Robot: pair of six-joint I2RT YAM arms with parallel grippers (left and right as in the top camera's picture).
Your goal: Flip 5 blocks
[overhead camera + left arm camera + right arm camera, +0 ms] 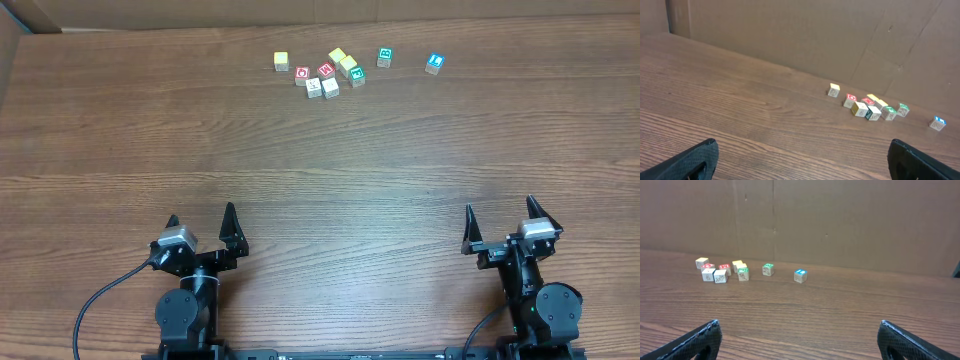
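The blocks lie in a loose group at the table's far edge. Two whitish blocks (314, 88) (330, 87) sit side by side at the front of the cluster. A green-printed block (357, 77) touches the cluster's right end; a second green one (384, 58) stands apart, and a blue-printed block (434, 64) is farthest right. The right wrist view shows the whitish pair (708, 274) (720, 276), both green blocks (743, 273) (768, 269) and the blue one (800, 275). My left gripper (201, 215) and right gripper (499, 207) hover open and empty at the near edge, far from them.
Yellow-faced cubes (281, 61) (338, 56) (348, 66) and red-faced cubes (302, 75) (325, 71) are mixed into the same cluster. A brown cardboard wall (840, 220) rises just behind the blocks. Wide wooden table (320, 170) lies between grippers and blocks.
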